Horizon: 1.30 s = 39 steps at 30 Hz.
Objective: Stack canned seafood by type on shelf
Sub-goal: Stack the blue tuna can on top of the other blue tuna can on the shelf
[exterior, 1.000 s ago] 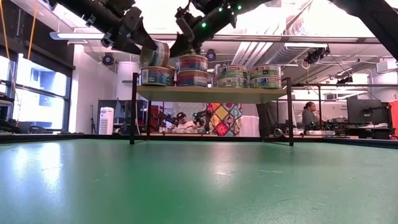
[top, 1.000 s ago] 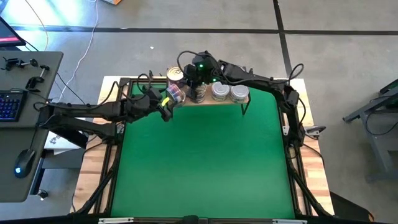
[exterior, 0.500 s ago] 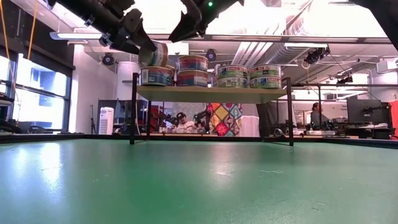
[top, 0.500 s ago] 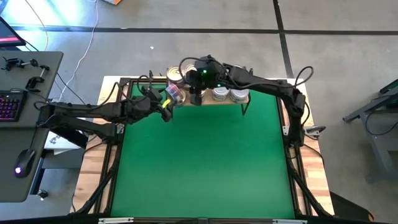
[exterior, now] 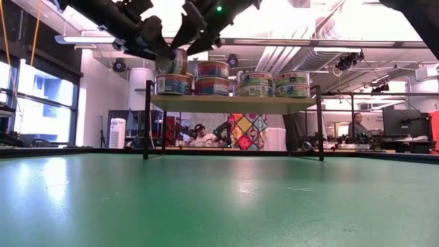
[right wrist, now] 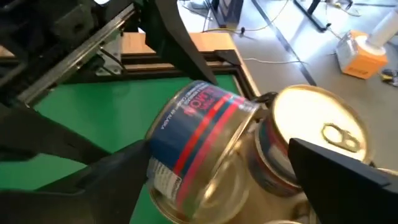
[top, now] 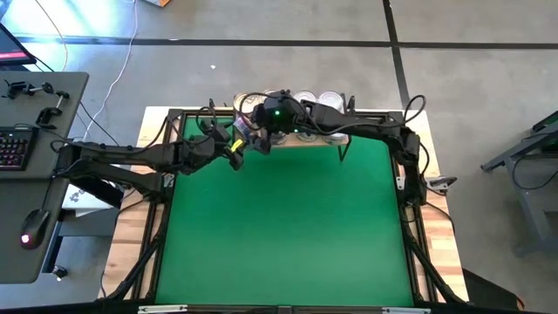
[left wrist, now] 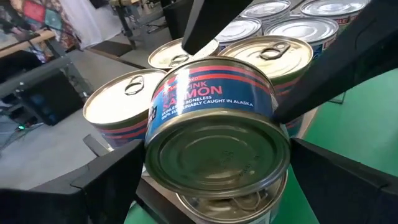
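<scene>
My left gripper [left wrist: 217, 168] is shut on a blue-and-red salmon tin [left wrist: 217, 106], held tilted just above the left-hand stack [exterior: 173, 84] on the shelf [exterior: 233, 103]. My right gripper [right wrist: 211, 186] is open. One finger stands on either side of the same tin [right wrist: 199, 137], reaching in from the shelf's right [exterior: 191, 34]. Gold-lidded tins [left wrist: 127, 102] stand on the shelf's left part and silver-lidded tins [left wrist: 305, 28] on its right part. In the high view my right arm hides most of the shelf. My left gripper pinches the tin's round side wall [left wrist: 158, 134] between its two fingers, one on each opposite side. The fingers come nearly level from the table's left. The tin is tilted, one flat end toward the wrist, above the left stack. Whether my right gripper's fingers touch the tin, I cannot tell.
The shelf stands on thin black legs [exterior: 320, 123] at the green table's [top: 288, 227] far edge. A desk with a keyboard [top: 13, 148] and a mouse stands to the left of the table. People sit in the room beyond.
My right gripper has gone from above the second stack toward the table's left, to the tin in my left gripper, and has opened. The tins on the shelf have stayed in place.
</scene>
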Motion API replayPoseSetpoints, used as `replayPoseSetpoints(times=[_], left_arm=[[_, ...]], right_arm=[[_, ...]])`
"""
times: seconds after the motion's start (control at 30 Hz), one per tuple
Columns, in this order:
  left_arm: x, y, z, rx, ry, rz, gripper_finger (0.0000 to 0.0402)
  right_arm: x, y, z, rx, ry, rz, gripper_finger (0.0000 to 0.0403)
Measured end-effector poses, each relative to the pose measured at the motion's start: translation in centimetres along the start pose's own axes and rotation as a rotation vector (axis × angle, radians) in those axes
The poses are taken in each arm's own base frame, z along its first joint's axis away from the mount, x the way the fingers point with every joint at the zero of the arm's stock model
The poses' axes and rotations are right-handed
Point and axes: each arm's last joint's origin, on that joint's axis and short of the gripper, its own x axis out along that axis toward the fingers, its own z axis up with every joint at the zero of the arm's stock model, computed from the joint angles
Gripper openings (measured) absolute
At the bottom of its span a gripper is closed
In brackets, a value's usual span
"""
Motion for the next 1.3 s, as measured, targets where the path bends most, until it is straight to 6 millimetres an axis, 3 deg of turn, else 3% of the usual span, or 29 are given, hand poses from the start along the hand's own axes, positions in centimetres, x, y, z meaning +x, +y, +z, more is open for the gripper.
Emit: replayPoseSetpoints(times=[0.4, 0.7, 0.83, 1.1, 1.3], left_arm=[[-0.2, -0.2, 0.0, 0.011, -0.008, 0.013, 0.0376], [-0.5, -0.7, 0.1, 0.023, -0.027, 0.013, 0.0376], [-0.7, -0.8, 0.2, 0.032, -0.032, 0.028, 0.0376], [-0.8, -0.9, 0.4, 0.038, -0.047, 0.021, 0.0376], [-1.5, -1.6, 0.6, 0.089, -0.072, -0.011, 0.0376]], right_arm=[[0.2, 0.5, 0.6, 0.066, -0.065, 0.064, 0.0374], [2.0, 1.0, -0.4, 0.052, -0.03, 0.027, 0.0366], [1.9, 1.1, -0.3, 0.038, -0.033, 0.018, 0.0327], [2.1, 1.0, -0.5, -0.01, -0.022, -0.012, 0.0175], [1.3, 2.6, 0.0, -0.166, -0.017, -0.039, 0.0177]])
